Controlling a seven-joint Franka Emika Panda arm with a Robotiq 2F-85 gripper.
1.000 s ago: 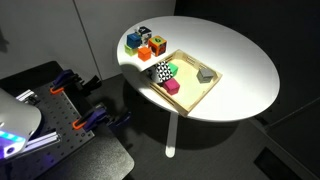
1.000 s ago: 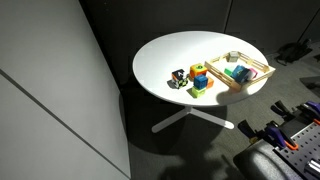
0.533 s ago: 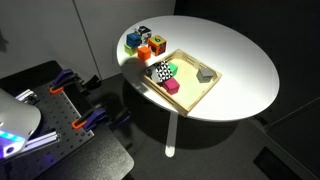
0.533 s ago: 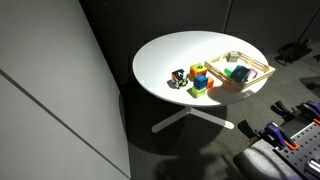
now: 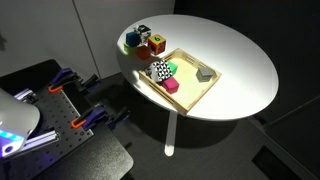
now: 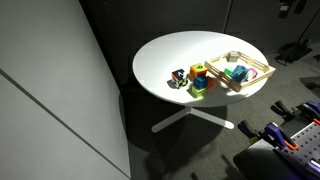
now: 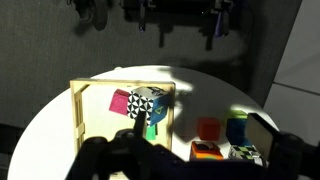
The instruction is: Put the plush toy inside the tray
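An orange toy (image 7: pixel 205 151) cube with printed sides lies on the white table outside the tray, among the toy blocks; it also shows in an exterior view (image 5: pixel 157 44). An orange-red cube (image 7: pixel 208 128) sits right beside it. The light-wood tray (image 7: pixel 120 82) (image 5: pixel 204 95) (image 6: pixel 252 61) holds a black-and-white patterned cube (image 7: pixel 150 100), a pink cube (image 7: pixel 122 100) and a green piece. My gripper (image 7: pixel 195 165) is a dark blur at the bottom of the wrist view, high above the table. Its fingers are spread wide and empty.
More blocks stand by the printed orange cube: a blue-green one (image 7: pixel 237 128) and a patterned one (image 7: pixel 245 152). A grey object (image 5: pixel 205 72) lies in the tray's far part. The round table's edge (image 5: pixel 150 95) runs close to the tray. Clamps and equipment (image 5: pixel 75 110) stand below.
A shadow has come over the block cluster and the near table edge. The toys have not moved.
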